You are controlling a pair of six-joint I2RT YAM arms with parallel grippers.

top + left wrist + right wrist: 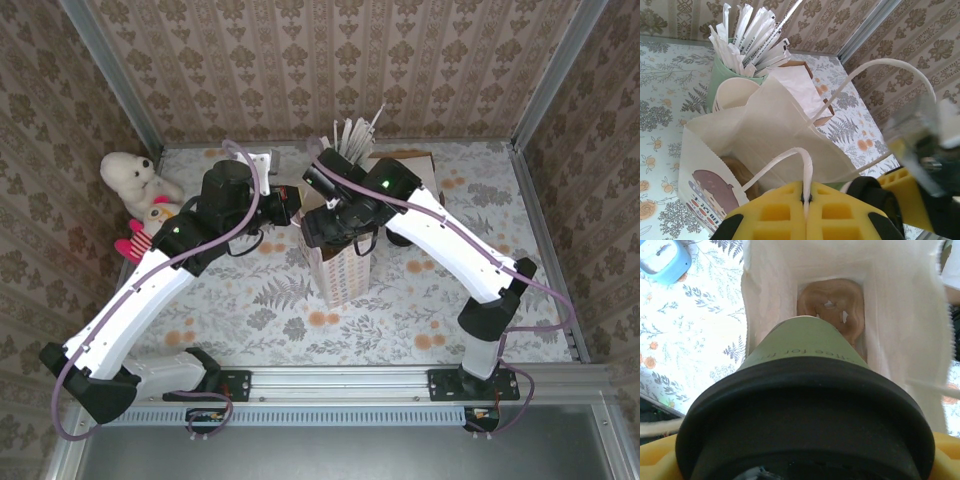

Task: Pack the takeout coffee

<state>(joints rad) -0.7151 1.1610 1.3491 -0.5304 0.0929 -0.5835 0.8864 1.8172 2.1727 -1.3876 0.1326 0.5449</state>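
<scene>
Two grippers are in use, and both are closed on something. Your left gripper has its yellow ribbed pads pressed together on a white paper loop handle, which rises from the near wall of the white paper bag. Your right gripper has its yellow pads at either side of the round black lid, so its jaws are clamped on the small green paper cup with a round black lid. That cup hangs base-down over the bag's open mouth, in line with the bag's floor; you cannot tell whether its base has passed the rim. One brown ring-shaped pastry lies flat on the bottom of the bag, directly beyond the cup's base. In the overhead view the bag stands upright near the middle of the floral-patterned tabletop, between the two wrists. Just behind the bag, touching or nearly touching it, is a stack of cream paper cups, and beside that a pale green holder packed with white wrapped straws. A brown cardboard box with a white top sits behind the bag. A light blue plastic item lies on the table well apart from the bag. One white plush toy rests at the far left corner.
</scene>
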